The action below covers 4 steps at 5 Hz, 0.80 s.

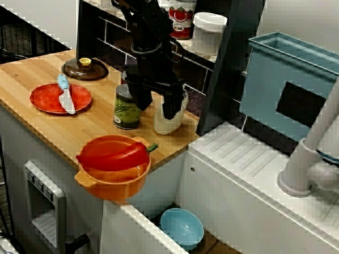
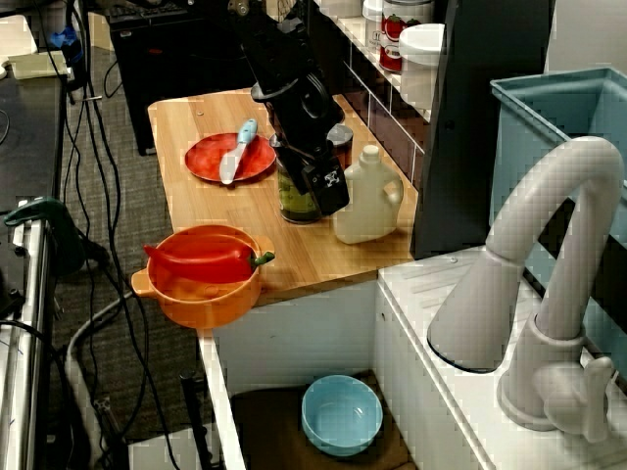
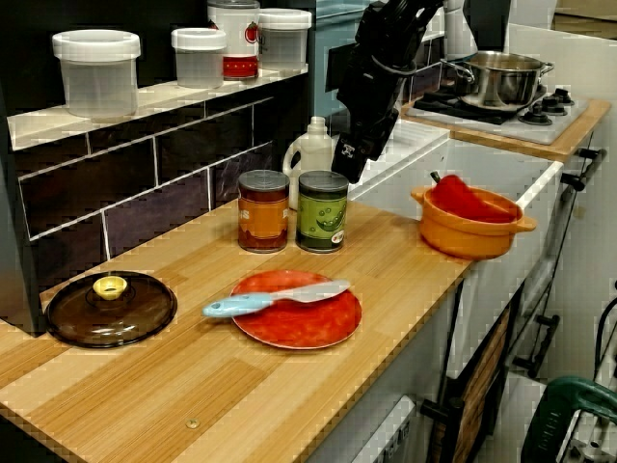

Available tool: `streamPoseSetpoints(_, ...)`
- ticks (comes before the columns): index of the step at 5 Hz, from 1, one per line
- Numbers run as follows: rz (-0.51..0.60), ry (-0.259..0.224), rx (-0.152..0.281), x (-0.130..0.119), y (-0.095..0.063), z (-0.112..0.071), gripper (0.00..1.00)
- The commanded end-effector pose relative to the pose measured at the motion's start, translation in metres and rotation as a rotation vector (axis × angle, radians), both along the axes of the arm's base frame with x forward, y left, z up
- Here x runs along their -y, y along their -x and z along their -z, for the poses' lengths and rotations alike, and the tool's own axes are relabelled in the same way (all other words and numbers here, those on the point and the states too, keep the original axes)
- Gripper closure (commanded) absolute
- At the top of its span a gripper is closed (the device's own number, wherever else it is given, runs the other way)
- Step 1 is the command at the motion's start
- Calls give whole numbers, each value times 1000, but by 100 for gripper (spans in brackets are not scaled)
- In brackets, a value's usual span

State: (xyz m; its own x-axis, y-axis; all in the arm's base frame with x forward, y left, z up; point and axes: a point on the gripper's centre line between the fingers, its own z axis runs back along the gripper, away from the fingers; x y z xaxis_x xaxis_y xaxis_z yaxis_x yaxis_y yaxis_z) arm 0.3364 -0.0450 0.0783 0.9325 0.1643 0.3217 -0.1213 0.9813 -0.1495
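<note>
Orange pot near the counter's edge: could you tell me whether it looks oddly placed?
Yes. The orange pot, holding a red pepper, sits at the corner of the wooden counter with part of it hanging past the edge.

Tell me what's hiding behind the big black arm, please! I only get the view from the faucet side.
Observer: A brown glass lid with a yellow knob lies flat on the counter.
Operator: Cool! Is the tool open?
Observer: Yes. In the view from above, its two fingers stand apart and grip nothing, close by the green can and the white jug.
Operator: Is there more kitchen I can't see?
Observer: Yes. In the view along the counter, a steel pot sits on a stove.
</note>
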Motion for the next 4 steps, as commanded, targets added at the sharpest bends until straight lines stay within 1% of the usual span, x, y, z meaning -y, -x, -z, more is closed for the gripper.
streamPoseSetpoints(1,0,0,0,0,0,0,0)
streamPoseSetpoints(2,18,13,-15,4,1,-9,0)
streamPoseSetpoints(3,35,45,-17,6,6,-24,0)
streamPoseSetpoints(4,47,61,-12,10,4,-33,0)
